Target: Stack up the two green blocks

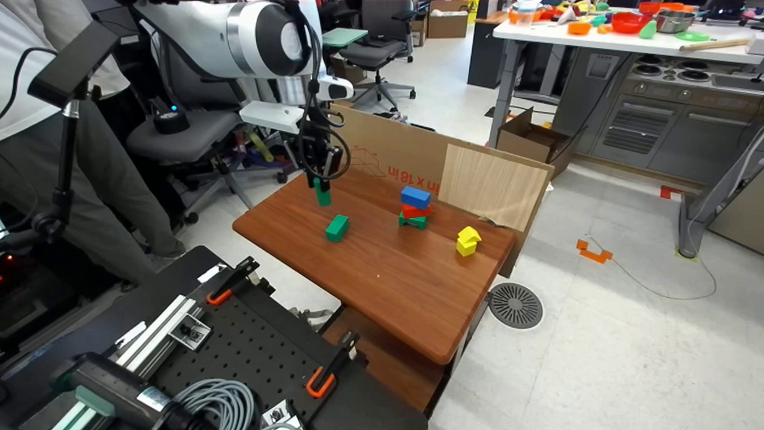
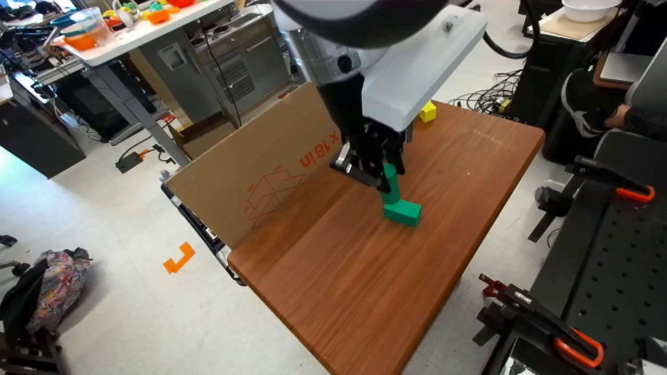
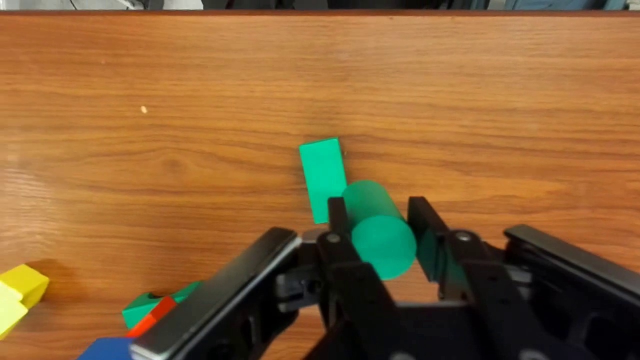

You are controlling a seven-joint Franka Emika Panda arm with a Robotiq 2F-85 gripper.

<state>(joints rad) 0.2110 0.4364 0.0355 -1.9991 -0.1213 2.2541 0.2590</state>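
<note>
1. In an exterior view, a green block [image 1: 337, 228] is being supported by the wooden table [image 1: 382, 280], lying flat
2. Higher than the green block and apart from it, a green cylinder [image 1: 323, 193] is being held in the air
3. The green cylinder is being gripped by the claw [image 3: 378, 210], its fingers [image 3: 337, 216] being closed on either side
4. In the wrist view, a corner of the green block is being hidden by a finger and the green cylinder
5. Well apart from the green block, a blue block [image 1: 415, 197] is being carried by a red block [image 1: 415, 211], which is being carried in turn by a notched green piece [image 1: 412, 222]
6. Farther from the green block, a yellow piece [image 1: 469, 233] is being supported by a yellow cube [image 1: 466, 248]
7. Beyond the green block in an exterior view, a cardboard sheet [image 1: 388, 137] is being seen along the table's edge, with a pale board [image 1: 486, 185] being seen against it
8. Above the green block, the white robot arm [image 1: 200, 36] is being shown in both exterior views
</note>
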